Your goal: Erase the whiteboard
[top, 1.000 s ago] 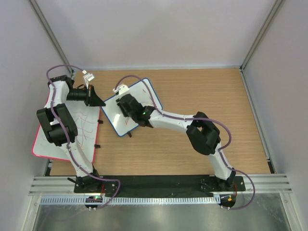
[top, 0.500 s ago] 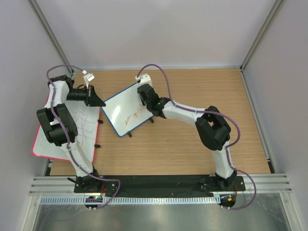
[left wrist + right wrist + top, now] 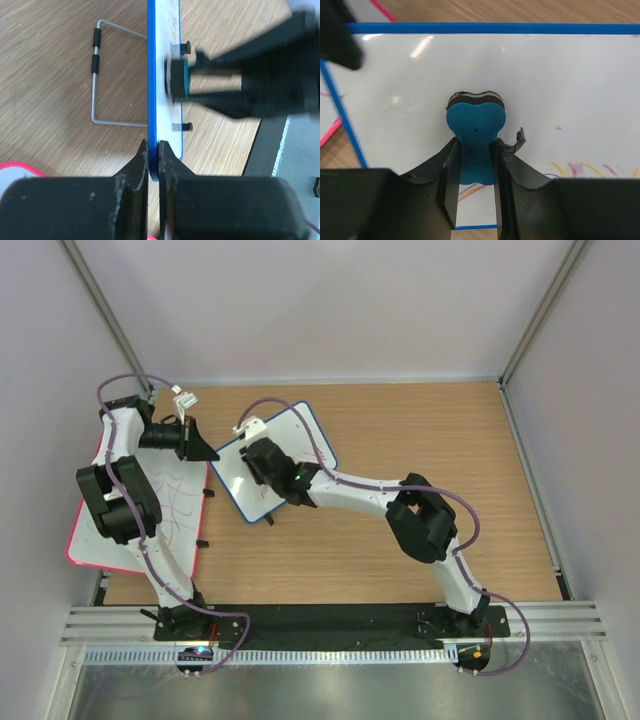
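The small blue-framed whiteboard (image 3: 282,458) stands tilted at mid table. My left gripper (image 3: 153,150) is shut on its blue edge (image 3: 151,75), at its left corner in the top view (image 3: 208,453). My right gripper (image 3: 475,150) is shut on a blue eraser (image 3: 476,132) pressed against the white face (image 3: 545,75); in the top view it sits over the board's left part (image 3: 262,455). Yellow, red and purple strokes (image 3: 580,170) remain low on the board, beside and under my fingers. The upper face looks wiped.
A larger pink-framed whiteboard (image 3: 170,510) with purple scribbles lies at the left under my left arm. The small board's wire stand (image 3: 95,80) rests on the wood behind it. Grey walls enclose the table on three sides.
My right gripper swept the eraser from the board's left to its upper right and back to the left. The left gripper and board stayed in place.
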Controlling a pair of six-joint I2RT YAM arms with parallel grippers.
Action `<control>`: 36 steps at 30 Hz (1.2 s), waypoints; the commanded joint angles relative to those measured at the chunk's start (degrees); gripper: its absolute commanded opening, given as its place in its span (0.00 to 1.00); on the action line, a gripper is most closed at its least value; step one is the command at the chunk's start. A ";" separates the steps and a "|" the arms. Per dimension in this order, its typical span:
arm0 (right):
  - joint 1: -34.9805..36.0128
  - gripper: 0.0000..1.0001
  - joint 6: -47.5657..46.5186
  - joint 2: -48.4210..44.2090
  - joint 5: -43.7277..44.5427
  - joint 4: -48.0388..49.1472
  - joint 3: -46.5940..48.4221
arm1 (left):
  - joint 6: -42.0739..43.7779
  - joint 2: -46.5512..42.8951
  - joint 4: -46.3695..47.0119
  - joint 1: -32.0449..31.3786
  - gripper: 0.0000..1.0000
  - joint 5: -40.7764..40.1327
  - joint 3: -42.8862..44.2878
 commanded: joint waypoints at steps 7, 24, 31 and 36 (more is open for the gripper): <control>-15.77 0.01 1.01 -6.81 2.43 -0.21 -4.26 | 3.89 -2.21 -4.28 -0.95 0.00 -2.73 1.09; -15.43 0.01 2.06 -4.95 -0.48 -1.45 -4.77 | 4.33 -1.94 -4.54 -0.95 0.00 -3.34 1.09; -15.43 0.01 4.52 -7.59 1.54 0.92 -17.51 | 4.51 -2.21 -4.63 -0.95 0.00 -3.34 1.09; -15.34 0.01 4.79 -8.56 1.02 0.57 -19.20 | 4.68 -2.03 -4.54 -0.95 0.00 -3.34 1.09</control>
